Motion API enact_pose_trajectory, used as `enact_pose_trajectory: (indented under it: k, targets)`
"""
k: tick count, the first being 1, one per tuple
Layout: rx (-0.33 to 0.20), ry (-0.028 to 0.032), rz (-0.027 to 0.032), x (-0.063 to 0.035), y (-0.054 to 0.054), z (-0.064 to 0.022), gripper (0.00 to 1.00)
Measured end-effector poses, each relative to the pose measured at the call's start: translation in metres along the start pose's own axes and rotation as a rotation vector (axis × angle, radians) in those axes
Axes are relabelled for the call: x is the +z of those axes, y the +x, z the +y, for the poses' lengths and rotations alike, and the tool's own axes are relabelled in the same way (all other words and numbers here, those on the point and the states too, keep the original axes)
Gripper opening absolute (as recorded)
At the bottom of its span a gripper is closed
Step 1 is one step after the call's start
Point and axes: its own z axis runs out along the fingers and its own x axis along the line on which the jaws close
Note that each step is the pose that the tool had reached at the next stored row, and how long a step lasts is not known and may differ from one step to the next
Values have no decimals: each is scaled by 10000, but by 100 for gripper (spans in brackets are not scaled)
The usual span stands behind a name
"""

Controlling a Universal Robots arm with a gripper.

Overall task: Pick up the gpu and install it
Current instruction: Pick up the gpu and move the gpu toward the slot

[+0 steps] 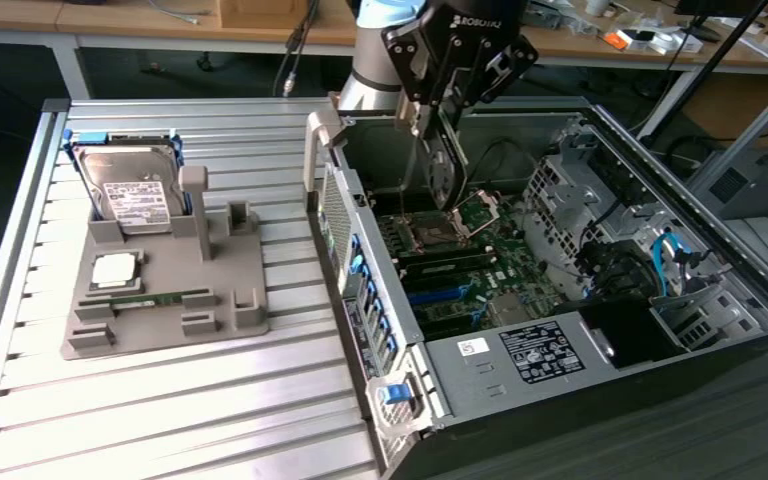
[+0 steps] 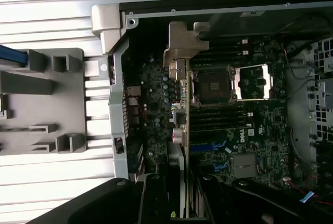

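The gpu (image 1: 442, 175) hangs on edge inside the open computer case (image 1: 624, 340), above the motherboard (image 1: 458, 270) and close to the CPU socket (image 1: 435, 235). My gripper (image 1: 435, 125) is shut on its upper edge. In the wrist view the gpu (image 2: 181, 104) appears edge-on, its silver bracket (image 2: 183, 39) pointing to the top of the picture. There my gripper (image 2: 179, 206) has a black finger (image 2: 152, 198) on either side of the card. The green board below shows black expansion slots (image 2: 218, 117) beside the card's lower edge; whether they touch I cannot tell.
A grey fixture (image 1: 171, 290) lies on the slatted table (image 1: 157, 420) at the exterior view's left, holding a hard drive (image 1: 131, 190), a processor chip (image 1: 115, 268) and a memory stick (image 1: 151, 298). Drive cages and cables (image 1: 624, 240) crowd the case's far side.
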Motion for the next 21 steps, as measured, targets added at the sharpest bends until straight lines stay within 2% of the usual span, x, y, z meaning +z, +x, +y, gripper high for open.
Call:
enact_pose_trajectory:
  k: [21]
  targets:
    - [-1, 10, -1, 81, -87, -11, 27]
